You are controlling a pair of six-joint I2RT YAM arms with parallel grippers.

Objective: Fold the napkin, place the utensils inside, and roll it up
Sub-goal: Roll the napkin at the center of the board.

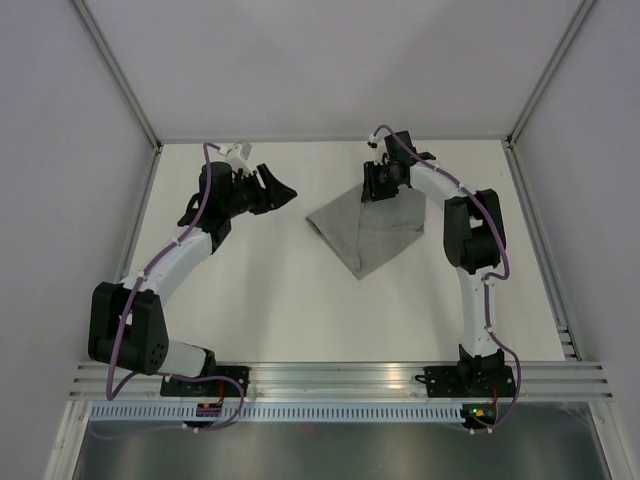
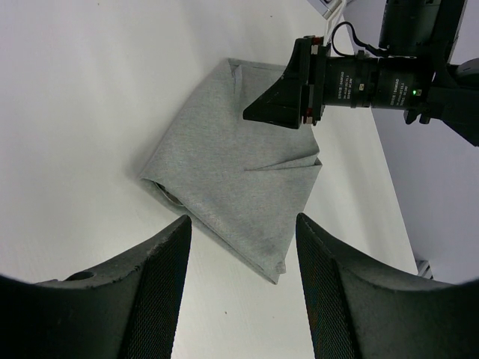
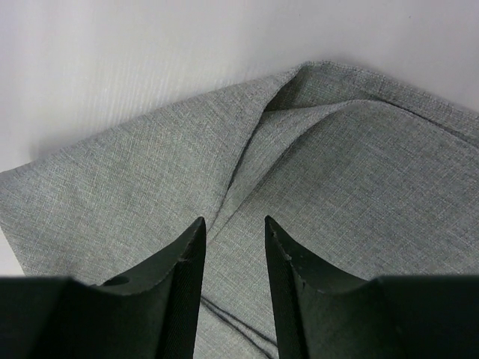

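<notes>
White table [image 1: 280,300]; on it, right of centre, lies the grey napkin [image 1: 365,235], folded into a rough wedge, its layers loose, with a soft ridge raised near the far corner; probably light, limp and not slippery, best pinched at a corner or doubled edge; no fork or container shows; right gripper [image 3: 233,224] hovers over that ridge, fingers partly spread, pinching nothing; left gripper [image 2: 243,221] hangs well apart, spread wide, empty.

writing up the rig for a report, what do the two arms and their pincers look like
The left arm and right arm match: white links, bulky black joints, a purple cable running along each. The left pincer and right pincer each have two black wedge-shaped fingers with finely textured inner faces.
</notes>
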